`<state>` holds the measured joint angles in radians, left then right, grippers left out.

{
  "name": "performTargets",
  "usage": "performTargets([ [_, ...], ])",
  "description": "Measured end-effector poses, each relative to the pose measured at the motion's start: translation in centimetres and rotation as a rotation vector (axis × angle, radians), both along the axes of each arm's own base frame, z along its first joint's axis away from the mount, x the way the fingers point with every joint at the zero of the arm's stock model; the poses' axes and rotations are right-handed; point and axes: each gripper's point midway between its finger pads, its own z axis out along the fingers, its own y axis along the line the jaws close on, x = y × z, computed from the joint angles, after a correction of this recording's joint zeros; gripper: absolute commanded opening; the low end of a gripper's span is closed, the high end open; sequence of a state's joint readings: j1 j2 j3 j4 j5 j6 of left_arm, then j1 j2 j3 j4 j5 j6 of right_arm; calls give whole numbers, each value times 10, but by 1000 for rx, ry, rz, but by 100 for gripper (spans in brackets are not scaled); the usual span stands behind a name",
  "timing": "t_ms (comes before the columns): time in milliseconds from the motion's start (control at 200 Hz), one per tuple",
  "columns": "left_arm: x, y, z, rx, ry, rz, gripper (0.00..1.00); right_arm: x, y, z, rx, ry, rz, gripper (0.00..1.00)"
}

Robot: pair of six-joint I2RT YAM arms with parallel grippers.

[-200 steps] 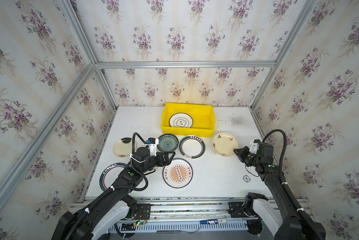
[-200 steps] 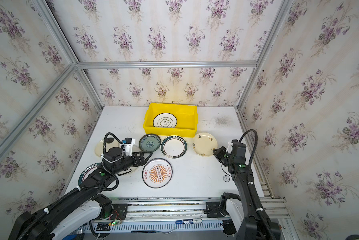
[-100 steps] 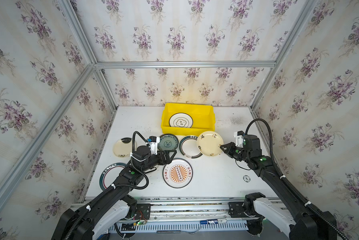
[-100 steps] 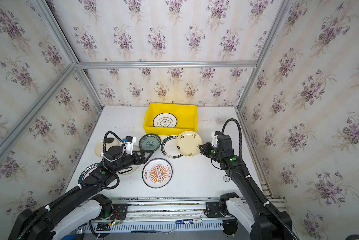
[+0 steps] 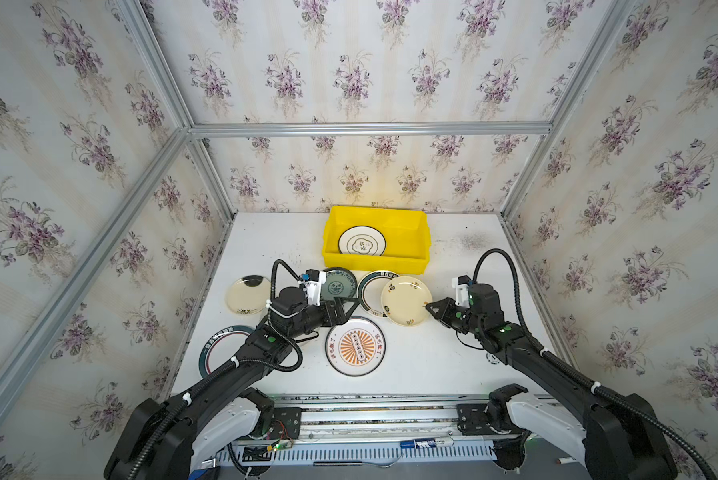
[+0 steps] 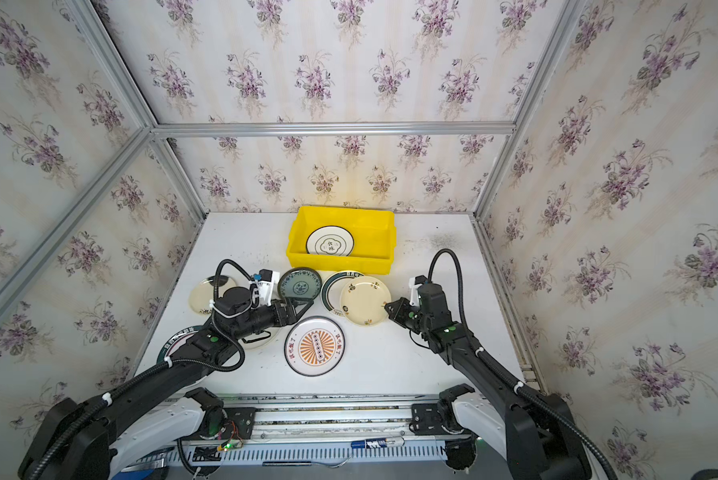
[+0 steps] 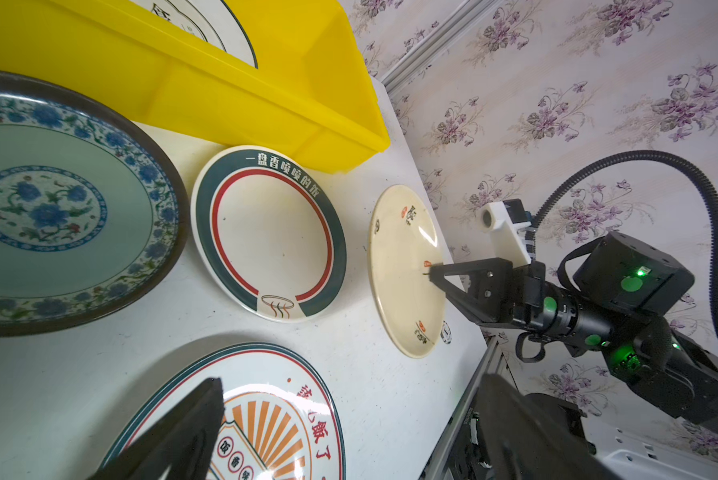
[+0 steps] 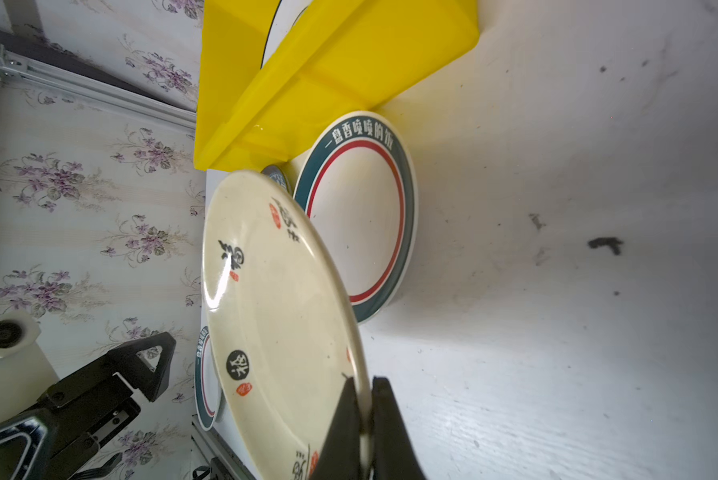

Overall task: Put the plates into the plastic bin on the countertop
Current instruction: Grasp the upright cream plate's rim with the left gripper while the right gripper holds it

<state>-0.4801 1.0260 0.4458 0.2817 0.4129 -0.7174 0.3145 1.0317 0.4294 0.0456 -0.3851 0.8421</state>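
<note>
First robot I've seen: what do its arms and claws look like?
The left arm and right arm: black, white bases, ribbed black cable hoses, green lights, white wrist cameras. The left end effector and right end effector: black triangular fingers.

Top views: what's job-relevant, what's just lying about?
Job: yellow rectangular plastic bin; white plate inside it; cream round plate in right gripper; teal floral plate; red-ringed plate; orange sunburst plate; glossy cream plate far left; green-rimmed plate front-left.
Lying about: blue-and-white marker off the countertop's front edge.
</note>
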Motion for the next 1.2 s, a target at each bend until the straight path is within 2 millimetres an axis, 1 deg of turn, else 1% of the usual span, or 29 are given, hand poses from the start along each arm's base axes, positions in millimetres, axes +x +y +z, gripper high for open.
performTargets([
  [85, 1, -6, -2, -8, 15, -19, 85, 2, 12, 4, 17, -28, 27, 0],
  [130, 2, -9, -4, -13, 23, -27, 80, 3, 17, 6, 33, -40, 33, 0],
  [175, 2, -13, -4, -17, 28, -36, 75, 3, 20, 5, 43, -45, 39, 0],
  [280, 3, -19, -7, -19, 37, -51, 68, 1, 29, 1, 64, -33, 49, 0],
  [365, 5, -22, -10, -19, 54, -53, 62, 0, 38, 4, 72, -49, 75, 0],
  [405, 6, -24, -11, -19, 62, -54, 56, 0, 41, 5, 75, -56, 84, 0],
  [425, 7, -26, -12, -20, 67, -56, 56, 0, 42, 5, 77, -57, 86, 0],
  [440, 7, -27, -12, -19, 68, -58, 51, 0, 43, 5, 79, -57, 86, 0],
  [460, 7, -28, -13, -19, 72, -61, 50, 0, 43, 5, 84, -60, 85, 0],
  [535, 8, -32, -15, -15, 81, -68, 46, 0, 43, 3, 86, -62, 76, 0],
  [620, 9, -36, -18, -14, 88, -75, 45, -2, 46, 3, 87, -69, 83, 0],
  [740, 10, -38, -29, 2, 115, -77, 39, -5, 51, 6, 94, -79, 95, 0],
  [870, 12, -43, -32, 8, 125, -86, 28, -9, 56, 9, 95, -91, 114, 0],
  [980, 12, -47, -34, 13, 134, -95, 19, -10, 55, 6, 86, -92, 114, 0],
  [1054, 13, -48, -34, 13, 135, -99, 10, -11, 55, 3, 83, -88, 114, 0],
  [1109, 15, -48, -34, 19, 138, -88, 8, -13, 56, 3, 76, -95, 125, 0],
  [1199, 18, -46, -39, 40, 157, -72, 2, -12, 58, 6, 83, -113, 125, 0],
])
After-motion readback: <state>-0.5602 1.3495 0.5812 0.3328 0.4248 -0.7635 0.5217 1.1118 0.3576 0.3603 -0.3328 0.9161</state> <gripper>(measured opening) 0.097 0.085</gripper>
